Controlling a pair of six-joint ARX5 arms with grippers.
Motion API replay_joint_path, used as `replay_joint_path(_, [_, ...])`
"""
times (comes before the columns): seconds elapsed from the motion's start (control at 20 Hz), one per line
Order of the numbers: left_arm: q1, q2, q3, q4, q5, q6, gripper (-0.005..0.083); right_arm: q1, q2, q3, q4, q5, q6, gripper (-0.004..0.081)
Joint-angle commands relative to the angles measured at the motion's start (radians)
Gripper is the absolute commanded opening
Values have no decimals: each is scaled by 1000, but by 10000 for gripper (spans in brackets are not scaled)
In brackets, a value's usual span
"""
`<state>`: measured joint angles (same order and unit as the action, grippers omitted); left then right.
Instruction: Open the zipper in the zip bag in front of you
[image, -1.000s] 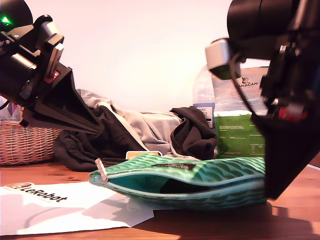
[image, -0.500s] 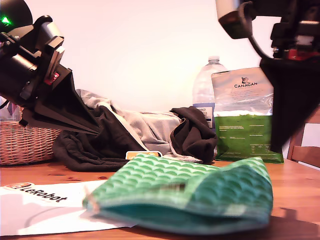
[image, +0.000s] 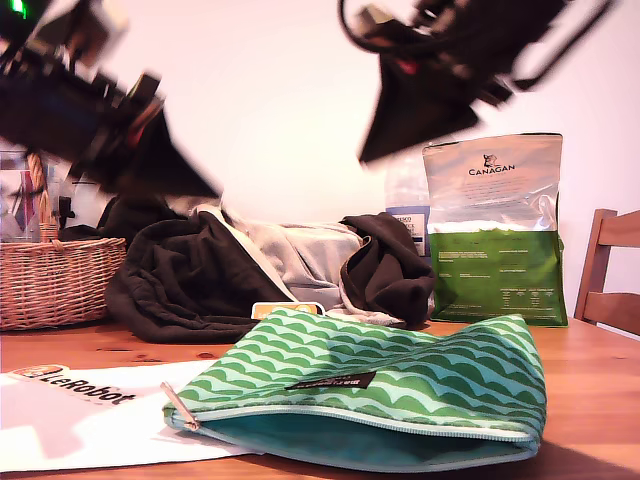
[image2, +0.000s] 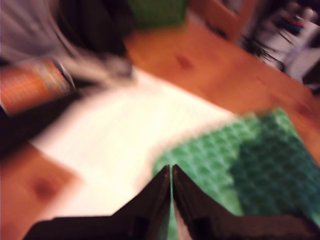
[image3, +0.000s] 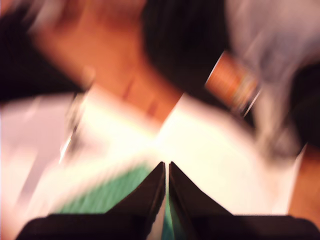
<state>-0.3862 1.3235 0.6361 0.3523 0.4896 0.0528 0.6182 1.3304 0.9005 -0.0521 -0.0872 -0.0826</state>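
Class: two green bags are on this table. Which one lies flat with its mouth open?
The wave-patterned zip bag, lying flat, teal lining showing. The Canagan foil bag stands upright behind it.

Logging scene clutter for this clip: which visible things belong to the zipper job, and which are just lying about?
Job:
zip bag
zipper, with pull tab

Lying about:
wicker basket
dark clothing
Canagan foil bag
LeRobot paper sheet
wooden chair
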Motion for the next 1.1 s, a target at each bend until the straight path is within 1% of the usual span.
replay_joint_path(0.0, [10, 0, -3, 91, -2, -5, -20, -40, 51, -3, 251, 8, 19, -13])
replay_joint_path(0.1, [31, 0, -3, 135, -13, -35, -20, -106, 81, -3, 351, 7, 38, -13])
replay_joint_path(0.15, [47, 0, -3, 136, -19, -46, -20, -138, 83, -4, 370, 3, 36, -13])
replay_joint_path(0.25, [93, -4, -4, 133, -18, -46, -20, -205, 79, -13, 394, -37, 32, -13])
replay_joint_path(0.35, [149, -23, -4, 113, -6, -46, -20, -294, 73, -33, 391, -72, 32, -13])
replay_joint_path(0.45, [201, -64, -4, 41, 12, -40, -20, -378, 54, -80, 394, -127, 30, -13])
replay_joint_path(0.6, [267, -145, -4, -113, 26, 32, -20, -452, -20, -180, 406, -174, 29, -13])
replay_joint_path(0.7, [282, -190, -6, -197, 30, 53, -20, -462, -92, -254, 406, -192, 30, -13])
replay_joint_path(0.8, [278, -238, -15, -250, 29, 52, -20, -447, -190, -341, 406, -187, 44, -13])
replay_joint_path(0.95, [251, -323, -67, -280, 0, 35, -20, -375, -345, -472, 397, -127, 92, -13])
replay_joint_path(1.05, [229, -396, -121, -296, -48, -3, -20, -322, -447, -532, 345, -66, 109, -13])
